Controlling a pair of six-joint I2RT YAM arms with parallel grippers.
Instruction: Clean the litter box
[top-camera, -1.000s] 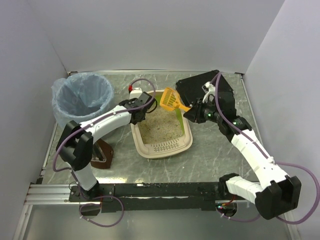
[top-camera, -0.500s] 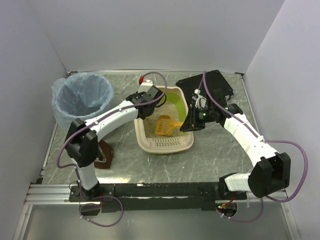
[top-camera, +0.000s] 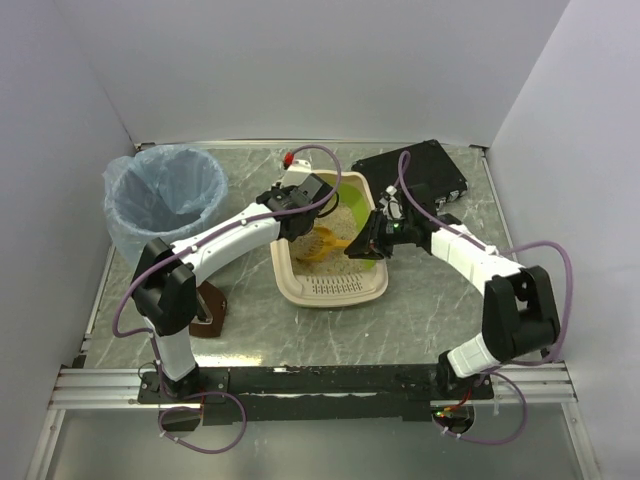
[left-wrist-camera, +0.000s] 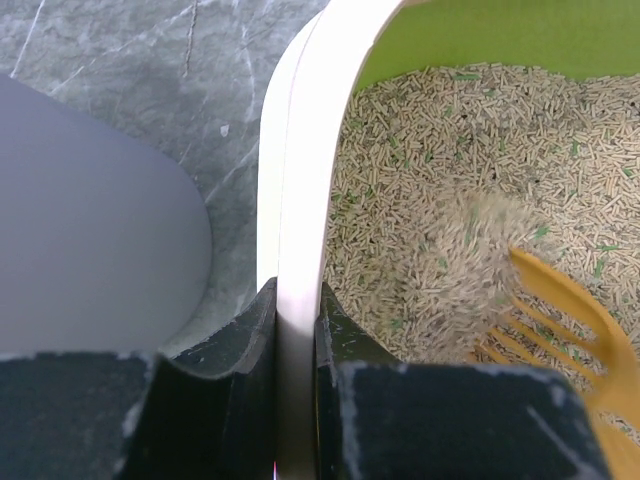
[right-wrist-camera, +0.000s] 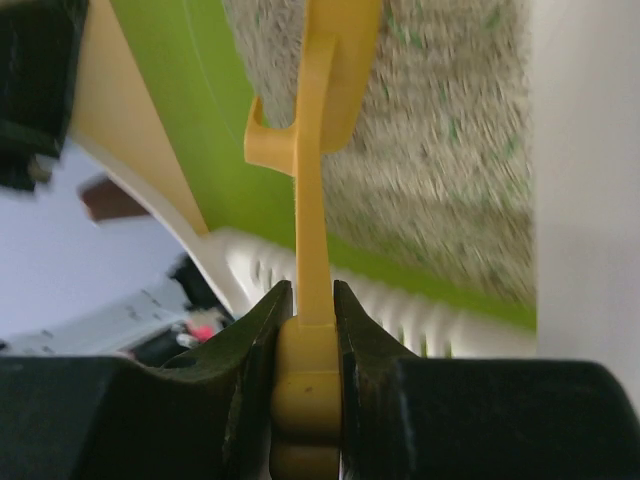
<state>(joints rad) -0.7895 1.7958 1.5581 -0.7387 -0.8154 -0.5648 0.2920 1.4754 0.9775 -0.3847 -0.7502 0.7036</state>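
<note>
Grey marbled table (top-camera: 430, 310) carries four things: the litter box (top-camera: 335, 290) sits mid-table, a blue-bagged bin (top-camera: 130, 225) stands at the far left, a black case (top-camera: 420, 170) lies far right, and a small brown object (top-camera: 208, 305) rests near left.

Left arm (top-camera: 225, 238) and right arm (top-camera: 468, 258) were stretched forward, angled inward, left gripper (left-wrist-camera: 297, 312) and right gripper (right-wrist-camera: 305, 300) near each other, each pair of jaws pinched on something thin.

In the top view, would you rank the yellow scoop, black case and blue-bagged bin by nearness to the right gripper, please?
1. Yellow plastic scoop, in the right gripper.
2. Black rectangular case, behind.
3. Round blue-bagged bin, far left.
</note>
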